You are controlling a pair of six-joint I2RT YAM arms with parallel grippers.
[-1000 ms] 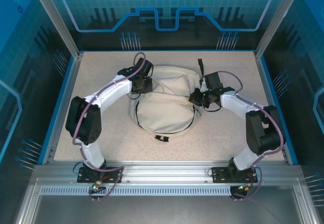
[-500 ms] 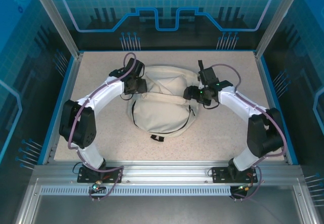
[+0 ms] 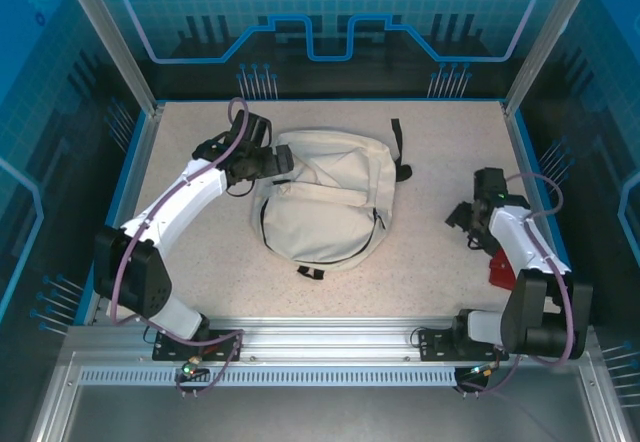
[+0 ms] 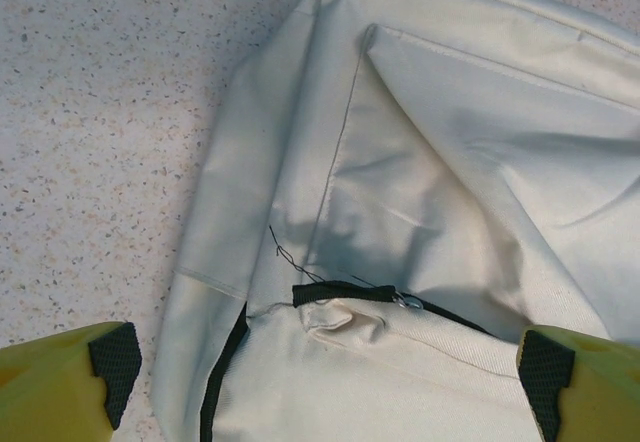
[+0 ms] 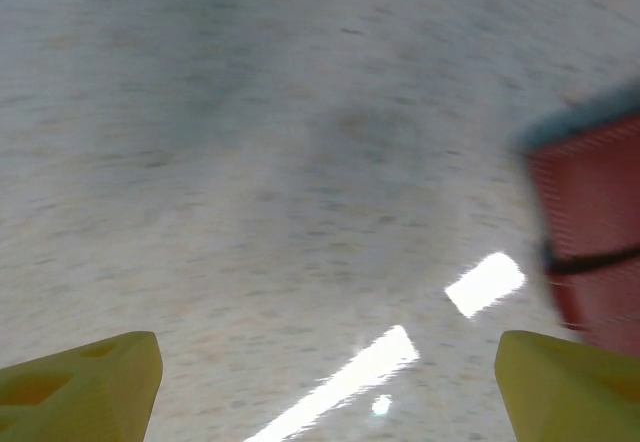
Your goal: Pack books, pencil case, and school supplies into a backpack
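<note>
Cream backpack (image 3: 325,202) lies flat at centre frame; left gripper (image 3: 282,159), jaws wide apart, hovers at its upper-left corner; right gripper (image 3: 462,217), also spread and empty, hangs at right near a red object (image 3: 500,267).

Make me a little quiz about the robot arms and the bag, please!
1. True or false: the jaws of the right arm are clamped on the backpack.
2. What colour is the flat thing on the table beside the right arm? A green, B red, C blue.
3. Fill in: the jaws of the left arm stand ___ at a corner of the backpack.

Key: 1 false, they hang over bare table; 2 B; 3 open.
</note>
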